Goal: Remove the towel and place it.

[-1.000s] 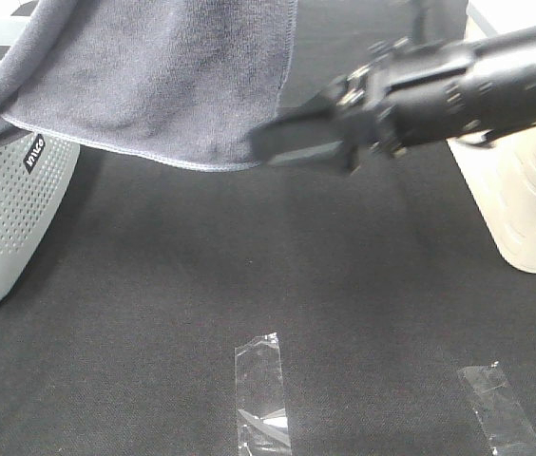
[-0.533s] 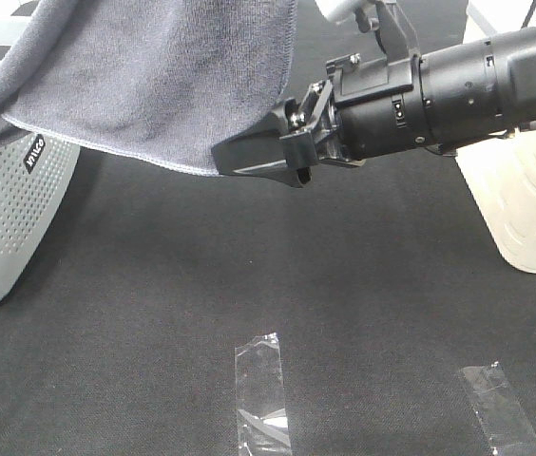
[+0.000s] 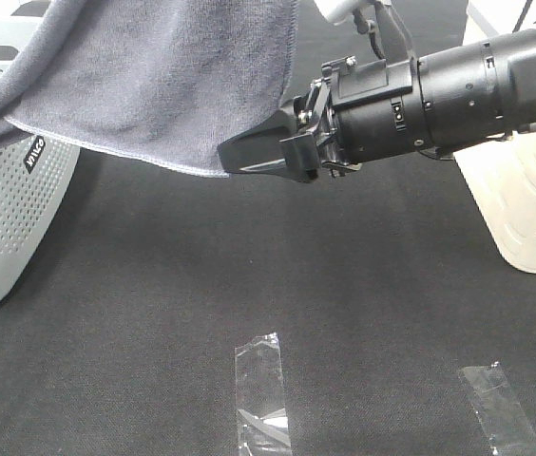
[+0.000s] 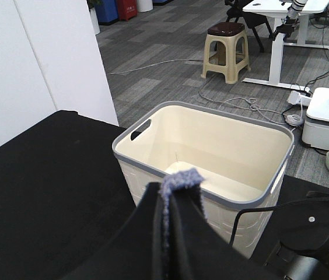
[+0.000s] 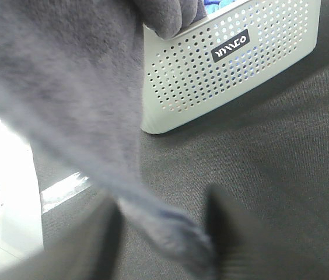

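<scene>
The grey-lavender towel (image 3: 163, 76) hangs from above, and its left part lies over the rim of the perforated basket (image 3: 2, 218). My left gripper (image 4: 173, 195) is out of the high view; its wrist view shows it shut on a fold of the towel (image 4: 180, 179), held high. My right gripper (image 3: 235, 157) reaches in from the right at the towel's lower right corner. In the right wrist view its fingers (image 5: 103, 233) stand apart, with the towel's corner (image 5: 179, 239) hanging between them, so the right gripper (image 5: 164, 233) is open.
A cream bin (image 3: 525, 209) stands at the right and also shows in the left wrist view (image 4: 211, 146). The perforated basket (image 5: 234, 70) holds a bit of blue cloth (image 5: 217, 7). Three clear tape strips (image 3: 260, 389) (image 3: 501, 408) lie on the black table (image 3: 249, 275).
My right gripper has moved left, up to the towel's lower right corner. The towel's hem has shifted only slightly.
</scene>
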`<act>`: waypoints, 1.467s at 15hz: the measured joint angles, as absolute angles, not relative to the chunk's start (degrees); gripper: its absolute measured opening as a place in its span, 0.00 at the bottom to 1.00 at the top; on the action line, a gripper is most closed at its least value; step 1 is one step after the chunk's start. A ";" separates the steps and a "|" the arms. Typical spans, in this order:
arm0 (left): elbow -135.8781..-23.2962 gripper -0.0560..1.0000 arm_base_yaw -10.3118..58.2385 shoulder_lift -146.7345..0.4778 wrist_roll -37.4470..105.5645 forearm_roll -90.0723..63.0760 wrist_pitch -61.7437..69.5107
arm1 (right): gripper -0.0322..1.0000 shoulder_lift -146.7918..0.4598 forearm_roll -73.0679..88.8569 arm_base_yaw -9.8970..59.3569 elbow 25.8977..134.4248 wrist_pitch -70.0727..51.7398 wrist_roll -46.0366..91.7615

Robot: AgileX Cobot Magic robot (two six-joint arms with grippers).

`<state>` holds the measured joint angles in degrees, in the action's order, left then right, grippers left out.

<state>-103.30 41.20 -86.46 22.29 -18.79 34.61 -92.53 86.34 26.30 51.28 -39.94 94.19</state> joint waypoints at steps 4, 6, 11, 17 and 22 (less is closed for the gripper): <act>-103.30 0.05 41.20 -86.40 22.29 -14.90 34.61 | 0.22 -92.53 85.37 26.30 51.28 -39.99 92.93; -103.30 0.05 41.20 -86.40 22.29 -12.78 34.61 | 0.19 -92.53 84.40 26.30 51.28 -39.88 91.67; -103.30 0.05 41.20 -86.40 22.29 -11.97 34.61 | 0.45 -92.42 81.30 26.30 51.28 -37.24 88.24; -103.30 0.05 41.20 -86.40 22.29 -11.92 34.61 | 0.38 -88.81 79.24 26.30 51.28 -36.78 86.86; -103.30 0.05 41.20 -86.40 22.29 -11.92 34.61 | 0.35 -88.81 79.07 26.30 51.28 -36.78 86.86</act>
<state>-103.30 41.20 -86.40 22.29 -11.92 34.61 -88.81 79.07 26.30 51.28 -36.78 86.86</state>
